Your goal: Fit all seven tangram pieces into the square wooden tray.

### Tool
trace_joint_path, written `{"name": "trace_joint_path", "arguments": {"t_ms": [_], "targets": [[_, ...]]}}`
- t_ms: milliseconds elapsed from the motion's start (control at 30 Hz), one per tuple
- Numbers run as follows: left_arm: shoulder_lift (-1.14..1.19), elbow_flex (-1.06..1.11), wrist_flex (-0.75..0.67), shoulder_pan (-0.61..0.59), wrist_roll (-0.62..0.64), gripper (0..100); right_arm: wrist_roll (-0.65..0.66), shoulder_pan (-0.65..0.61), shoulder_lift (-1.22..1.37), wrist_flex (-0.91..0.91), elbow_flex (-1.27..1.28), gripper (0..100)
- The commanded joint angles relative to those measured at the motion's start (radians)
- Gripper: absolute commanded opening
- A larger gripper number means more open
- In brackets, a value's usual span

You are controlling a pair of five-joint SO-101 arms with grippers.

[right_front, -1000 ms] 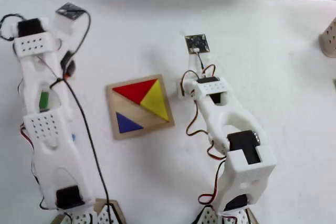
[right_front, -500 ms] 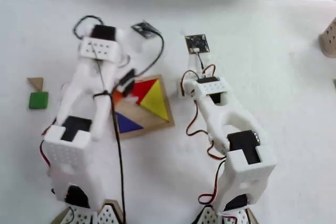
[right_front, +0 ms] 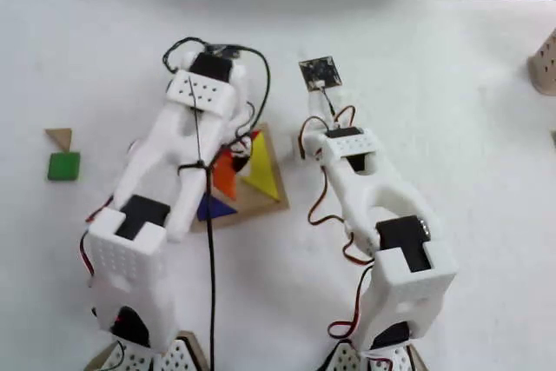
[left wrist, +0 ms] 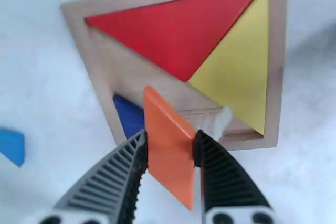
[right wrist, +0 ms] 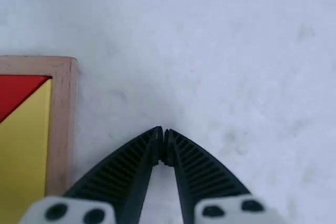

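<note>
Far left on the table, a tan triangle point(right_front: 59, 137) and a green square point(right_front: 63, 166) lie just beside each other, well apart from the tray. They look like thin, stiff, light painted wood. I would take each by two opposite edges, since a smooth face probably gives a claw little to bite.

Moving in, the left gripper point(left wrist: 169, 139) does just that: its jaws are nipped onto the long edges of the orange parallelogram point(left wrist: 165, 124), which hangs tilted over the wooden tray point(left wrist: 275, 51). With a grip that narrow on slick paint, the piece could pivot. Whether its lower corner touches the tray floor, I cannot tell.

In the tray sit the red triangle point(left wrist: 178, 30), the yellow triangle point(left wrist: 241, 72) and a blue triangle point(left wrist: 128, 119), the last partly behind the orange piece. From above, the left arm covers much of the tray. Another blue piece point(left wrist: 13, 145) on the table is cut off, so its shape is unclear.

On the right, the right gripper point(right wrist: 163, 142) hangs pinched shut on nothing, over bare table beside the tray rim.
</note>
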Motion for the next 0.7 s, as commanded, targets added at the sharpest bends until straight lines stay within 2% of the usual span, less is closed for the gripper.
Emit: {"name": "trace_joint_path", "arguments": {"t_ms": [0, 433, 567, 600, 667], "targets": [[-0.041, 0.005, 0.021, 0.015, 0.101, 2, 0.018, 0.002, -0.007, -0.022, -0.046, 2.1], [-0.042, 0.046, 0.018, 0.004, 0.103, 2, 0.02, 0.002, -0.007, -0.021, -0.046, 2.1], [-0.041, 0.078, 0.018, -0.039, 0.097, 2, 0.02, 0.002, -0.007, -0.021, -0.046, 2.0], [-0.041, 0.083, 0.015, -0.047, 0.071, 2, 0.02, 0.002, -0.007, -0.021, -0.046, 2.0], [-0.047, 0.083, 0.015, -0.058, -0.077, 2, 0.02, 0.002, -0.007, -0.021, -0.046, 2.0]]}}
